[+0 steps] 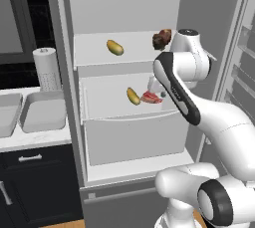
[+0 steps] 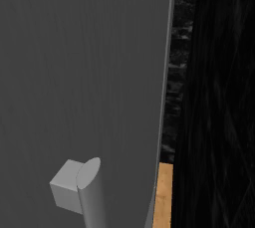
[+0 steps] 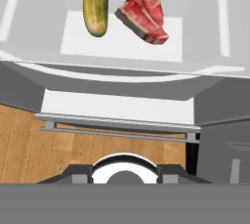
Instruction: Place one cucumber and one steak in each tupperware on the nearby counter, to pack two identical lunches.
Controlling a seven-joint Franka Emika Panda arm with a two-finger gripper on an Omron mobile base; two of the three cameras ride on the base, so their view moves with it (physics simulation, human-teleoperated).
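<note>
Reaching into the open grey fridge (image 1: pixel 69 122), arm faces the stubby yellow-green cucumber (image 3: pixel 95 4) and streaked red-pink steak slab (image 3: pixel 144 13) at frame top; finger spacing cannot be told; light-grey trays (image 1: pixel 44 112) at left await; next: descend, grasp one.

White arm bent at the elbow, forearm reaching forward and up, claw hidden behind the wrist, state unclear

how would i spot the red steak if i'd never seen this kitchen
Look into the open fridge, at the middle shelf. The red steak lies right of a cucumber. It is flat, red-pink and white-streaked, unlike the brown steak one shelf up.
</note>
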